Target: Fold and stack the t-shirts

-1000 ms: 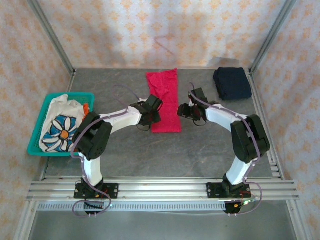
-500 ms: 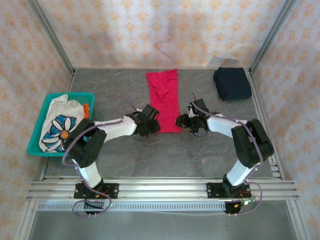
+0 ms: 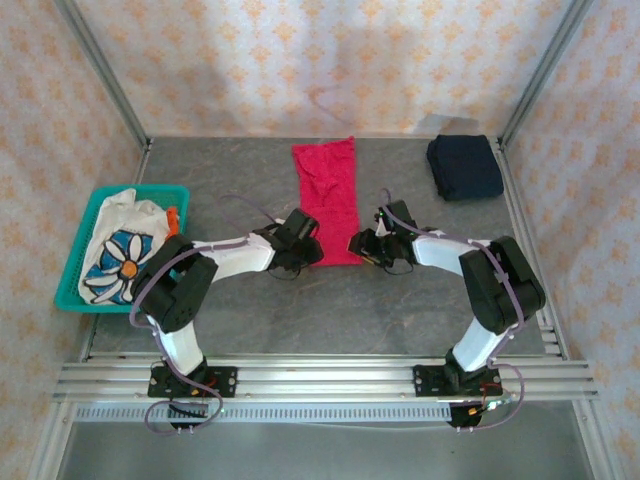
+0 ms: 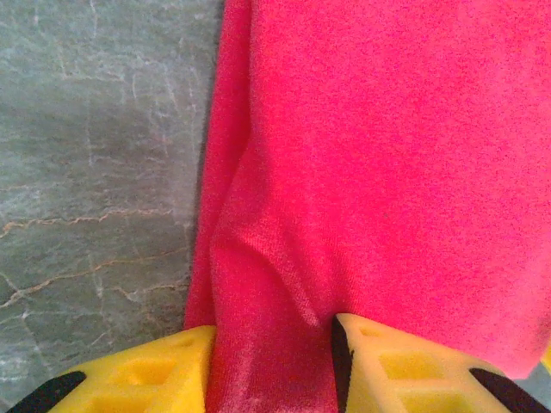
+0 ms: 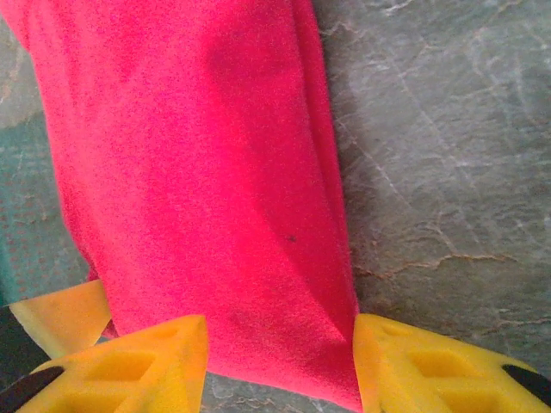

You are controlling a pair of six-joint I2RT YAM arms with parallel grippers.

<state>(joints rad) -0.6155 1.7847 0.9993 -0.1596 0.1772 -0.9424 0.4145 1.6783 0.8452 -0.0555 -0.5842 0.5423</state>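
Two corners checked | your left gripper (image 4: pixel 274 335) straddles a bunched fold at the near left corner of the red t-shirt (image 3: pixel 327 190); your right gripper (image 5: pixel 280 335) straddles the near right corner, grip cannot be told | shirt lies lengthwise on the table (image 3: pixel 330 310), centre | navy t-shirt (image 3: pixel 464 166) folded, far right; flower-print t-shirt (image 3: pixel 122 252) in teal basket (image 3: pixel 70 285), left
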